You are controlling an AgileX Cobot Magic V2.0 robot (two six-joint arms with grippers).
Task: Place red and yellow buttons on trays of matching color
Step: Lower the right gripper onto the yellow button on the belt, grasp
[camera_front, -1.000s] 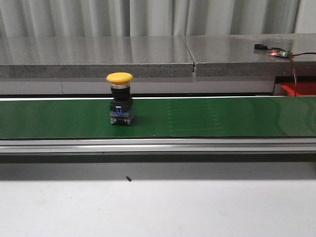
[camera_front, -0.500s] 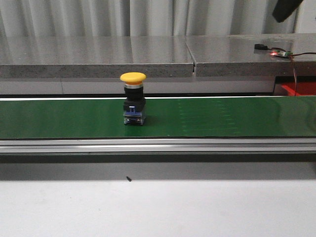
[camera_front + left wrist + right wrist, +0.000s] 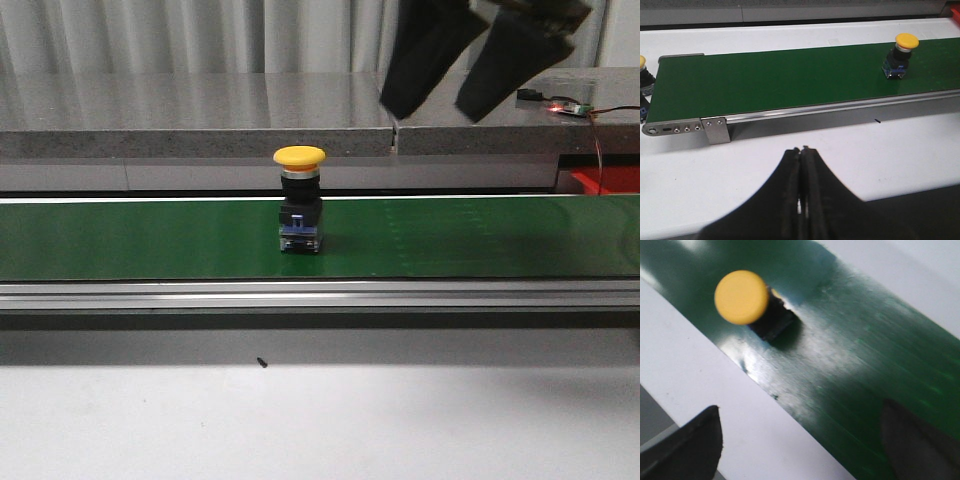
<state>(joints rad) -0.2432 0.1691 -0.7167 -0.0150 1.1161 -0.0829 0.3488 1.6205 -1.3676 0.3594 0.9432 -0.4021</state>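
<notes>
A front camera looks level across the green belt [image 3: 150, 240] from low and near. The left wrist camera views the belt's length from farther off and above; the right wrist camera peers steeply down, close. All three share the yellow button [image 3: 299, 212].

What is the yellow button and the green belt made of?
The yellow button looks like smooth matte plastic on a black plastic body. The green belt seems to be rubbery sheet with a slight sheen, since light glints off it. Neither is certain.
</notes>
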